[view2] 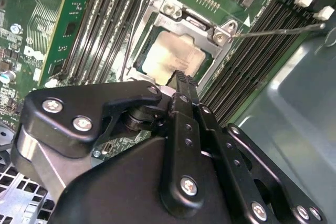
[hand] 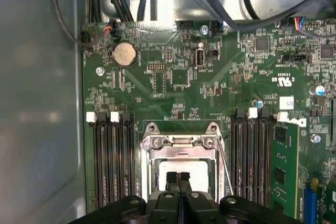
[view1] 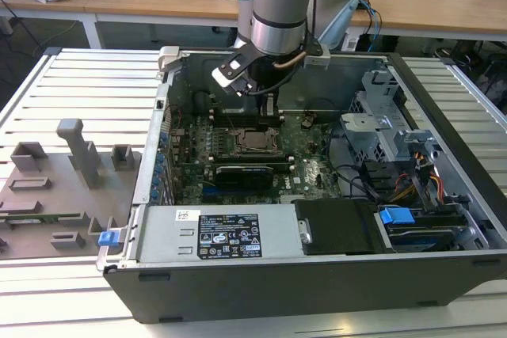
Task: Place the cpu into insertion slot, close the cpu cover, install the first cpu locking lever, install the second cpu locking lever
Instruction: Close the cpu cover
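The cpu [hand: 197, 170] sits under the lowered cpu cover [hand: 181, 141]; a locking lever [view2: 278, 30] looks unlatched; the hand [hand: 178, 177], pressed together, hovers above

The arm [view1: 279, 13] is a silver-grey metal tube with a pale blue cap, a black cable [view1: 277, 83] looped at its wrist, and a matte black hand [view2: 181, 80] whose plates and links carry silver screws [view2: 189, 185].
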You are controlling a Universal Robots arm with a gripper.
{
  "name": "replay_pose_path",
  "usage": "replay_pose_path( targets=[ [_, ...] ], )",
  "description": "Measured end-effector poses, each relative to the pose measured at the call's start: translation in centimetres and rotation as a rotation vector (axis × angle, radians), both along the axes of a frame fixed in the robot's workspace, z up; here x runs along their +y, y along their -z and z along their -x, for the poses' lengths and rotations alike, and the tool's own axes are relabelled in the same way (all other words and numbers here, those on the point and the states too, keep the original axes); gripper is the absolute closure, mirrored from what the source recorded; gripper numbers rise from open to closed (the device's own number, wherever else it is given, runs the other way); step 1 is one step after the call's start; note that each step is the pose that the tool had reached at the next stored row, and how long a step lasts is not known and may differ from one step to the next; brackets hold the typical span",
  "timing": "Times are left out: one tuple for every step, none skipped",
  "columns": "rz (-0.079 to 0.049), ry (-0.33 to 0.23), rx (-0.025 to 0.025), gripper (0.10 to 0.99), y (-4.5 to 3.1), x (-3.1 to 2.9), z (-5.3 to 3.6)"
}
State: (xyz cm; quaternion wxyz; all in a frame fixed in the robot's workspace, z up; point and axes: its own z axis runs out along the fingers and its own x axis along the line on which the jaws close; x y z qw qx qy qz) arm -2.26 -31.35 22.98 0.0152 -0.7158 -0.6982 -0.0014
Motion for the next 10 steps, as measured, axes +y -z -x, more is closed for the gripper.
replay_pose_path(
  targets=[
    [0.0, 0.0, -0.0001, 0.98, 0.0, 0.0, 0.2],
    [0.0, 0.0, -0.0001, 0.98, 0.02, 0.0, 0.45],
    [0.0, 0.0, -0.0001, 0.98, 0.04, 0.0, 0.64],
    [0.0, 0.0, -0.0001, 0.98, 0.05, 0.0, 0.8],
    [0.0, 0.0, -0.0001, 0.98, 0.06, 0.0, 0.9],
    [0.0, 0.0, -0.0001, 0.98, 0.07, 0.0, 0.96],
    [0.0, 0.0, 0.0, 0.98, 0.09, 0.0, 1.05],
    [0.0, 0.0, 0.0, 0.98, 0.1, -0.01, 1.09],
    [0.0, 0.0, -0.0001, 0.98, 0.12, 0.0, 1.17],
    [0.0, 0.0, 0.0, 0.98, 0.14, 0.0, 1.24]
  ],
)
